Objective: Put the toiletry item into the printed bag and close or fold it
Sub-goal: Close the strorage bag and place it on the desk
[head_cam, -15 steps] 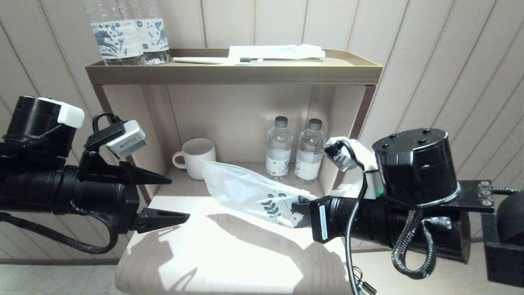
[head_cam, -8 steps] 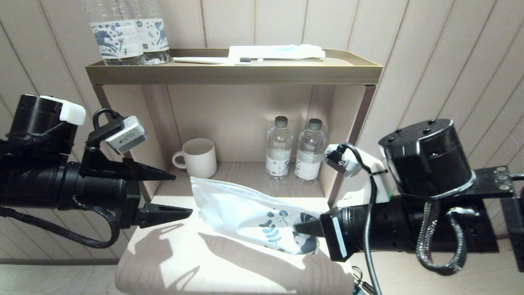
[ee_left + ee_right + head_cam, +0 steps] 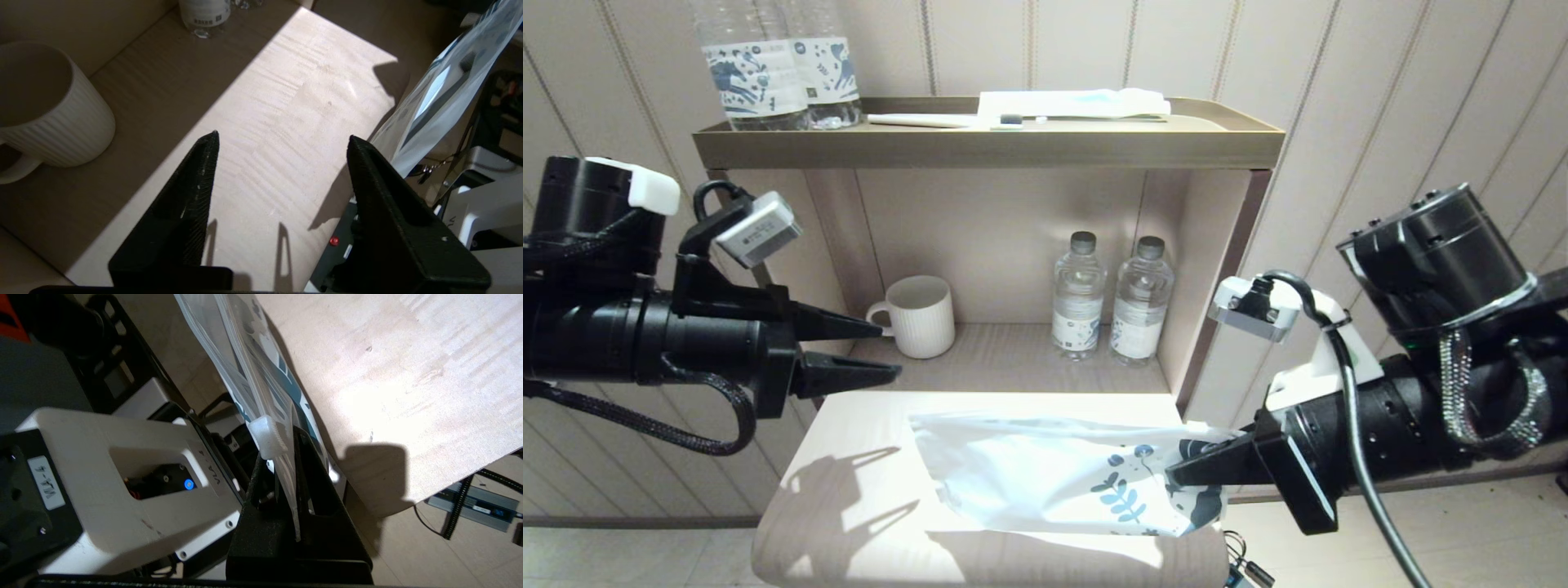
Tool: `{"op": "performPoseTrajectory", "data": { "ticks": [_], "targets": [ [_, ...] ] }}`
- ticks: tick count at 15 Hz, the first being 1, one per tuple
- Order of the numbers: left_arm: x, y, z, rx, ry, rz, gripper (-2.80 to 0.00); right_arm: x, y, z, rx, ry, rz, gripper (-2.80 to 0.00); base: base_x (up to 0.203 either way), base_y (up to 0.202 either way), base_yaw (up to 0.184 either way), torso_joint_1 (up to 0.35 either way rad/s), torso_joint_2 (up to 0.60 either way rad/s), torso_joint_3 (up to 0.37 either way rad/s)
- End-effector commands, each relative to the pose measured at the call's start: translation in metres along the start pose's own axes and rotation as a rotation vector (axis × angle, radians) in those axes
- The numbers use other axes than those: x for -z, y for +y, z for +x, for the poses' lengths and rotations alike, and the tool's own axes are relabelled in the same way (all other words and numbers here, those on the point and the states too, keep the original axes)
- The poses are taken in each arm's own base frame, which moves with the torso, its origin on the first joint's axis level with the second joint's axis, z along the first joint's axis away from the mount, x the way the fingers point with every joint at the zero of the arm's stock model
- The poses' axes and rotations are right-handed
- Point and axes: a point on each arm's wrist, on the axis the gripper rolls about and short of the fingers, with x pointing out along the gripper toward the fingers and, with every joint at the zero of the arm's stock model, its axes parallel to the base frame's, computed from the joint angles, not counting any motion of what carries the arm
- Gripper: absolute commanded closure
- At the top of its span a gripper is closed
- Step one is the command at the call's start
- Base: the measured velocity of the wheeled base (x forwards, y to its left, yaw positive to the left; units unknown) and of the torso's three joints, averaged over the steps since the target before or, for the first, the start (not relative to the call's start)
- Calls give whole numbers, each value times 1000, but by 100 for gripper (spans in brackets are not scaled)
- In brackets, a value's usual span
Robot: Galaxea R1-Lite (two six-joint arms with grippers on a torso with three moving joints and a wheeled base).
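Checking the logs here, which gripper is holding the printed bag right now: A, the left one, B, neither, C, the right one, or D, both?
C: the right gripper is clamped on the leaf-printed end of the printed bag, while the left gripper hangs open over the table, apart from it.

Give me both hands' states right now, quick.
Left hand: open, holding nothing, beside the white mug.
Right hand: closed on the printed bag at its leaf-printed end.

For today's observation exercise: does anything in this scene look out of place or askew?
Yes. The printed bag hangs tilted over the table, pinched at its leafy end by the right gripper. The left gripper hovers open, apart from it.
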Motion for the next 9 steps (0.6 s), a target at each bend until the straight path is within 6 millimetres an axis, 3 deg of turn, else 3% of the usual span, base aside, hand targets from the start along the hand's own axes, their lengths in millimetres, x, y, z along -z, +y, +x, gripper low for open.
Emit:
{"op": "performPoseTrajectory", "data": {
  "ticks": [1,4,6,9],
  "targets": [
    [-6,5,-11,11,-49,-14,0,6,-5,7,0,34,-36,0,0,0,0,0,0,0],
    [-15,0,-20,32,-84,-71,0,9,-11,19,-5,74,-93,0,0,0,0,0,0,0],
    [-15,-9,-12,78,-74,-63,0,10,-14,27,-11,97,-127,0,0,0,0,0,0,0],
    [-15,-25,5,166,-27,-68,0,-5,-16,39,-21,99,-154,0,0,0,0,0,0,0]
  ]
}}
